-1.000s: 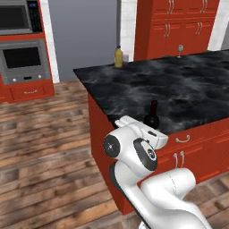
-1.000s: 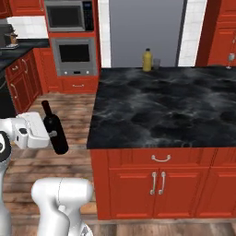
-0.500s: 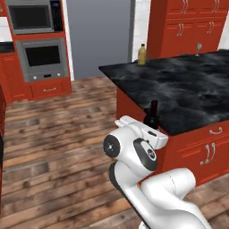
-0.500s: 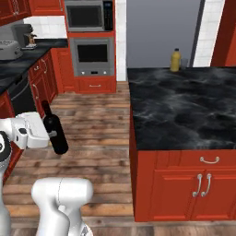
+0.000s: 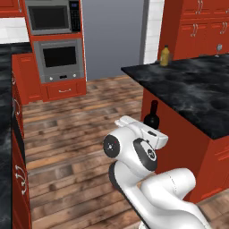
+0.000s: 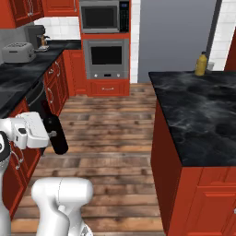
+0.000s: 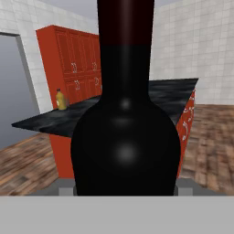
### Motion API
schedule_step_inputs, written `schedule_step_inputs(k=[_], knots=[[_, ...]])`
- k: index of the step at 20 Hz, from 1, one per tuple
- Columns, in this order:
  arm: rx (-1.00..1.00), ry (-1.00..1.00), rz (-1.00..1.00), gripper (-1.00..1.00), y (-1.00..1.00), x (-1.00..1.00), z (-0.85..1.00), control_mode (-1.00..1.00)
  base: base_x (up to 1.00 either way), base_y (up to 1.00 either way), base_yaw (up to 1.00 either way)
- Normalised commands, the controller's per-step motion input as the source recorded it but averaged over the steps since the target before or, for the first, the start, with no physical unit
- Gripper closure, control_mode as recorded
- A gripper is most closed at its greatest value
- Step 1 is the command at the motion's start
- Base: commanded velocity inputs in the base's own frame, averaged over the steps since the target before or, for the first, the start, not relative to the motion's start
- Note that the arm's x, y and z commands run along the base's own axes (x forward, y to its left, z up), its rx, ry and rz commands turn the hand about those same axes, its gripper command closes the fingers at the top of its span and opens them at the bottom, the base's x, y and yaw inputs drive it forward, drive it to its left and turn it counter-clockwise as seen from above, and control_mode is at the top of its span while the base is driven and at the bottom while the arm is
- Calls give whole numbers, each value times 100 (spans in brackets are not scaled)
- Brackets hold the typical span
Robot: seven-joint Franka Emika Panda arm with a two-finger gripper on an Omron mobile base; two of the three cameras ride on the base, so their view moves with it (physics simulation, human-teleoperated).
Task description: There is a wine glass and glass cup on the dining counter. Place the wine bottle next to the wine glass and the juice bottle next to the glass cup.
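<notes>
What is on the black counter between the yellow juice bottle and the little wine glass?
The glass cup. On the dining counter, it stands beside the juice bottle, between it and the wine glass.

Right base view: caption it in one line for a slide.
Gripper carries the wine bottle over the wood floor, beside the dining counter with the juice bottle at its far corner.

wine bottle: glossy dark glass | dining counter: polished veined stone | floor: wood planks
</notes>
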Motion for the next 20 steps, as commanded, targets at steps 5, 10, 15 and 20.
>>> schedule_step_inputs(k=[5, 10, 15, 20], knots=[[0, 0, 0, 100, 0, 0, 0, 100, 66, 64, 0], [0, 0, 0, 100, 0, 0, 0, 100, 84, 40, 0], [0, 0, 0, 100, 0, 0, 0, 100, 94, 19, 0], [0, 0, 0, 100, 0, 0, 0, 100, 94, 18, 0]])
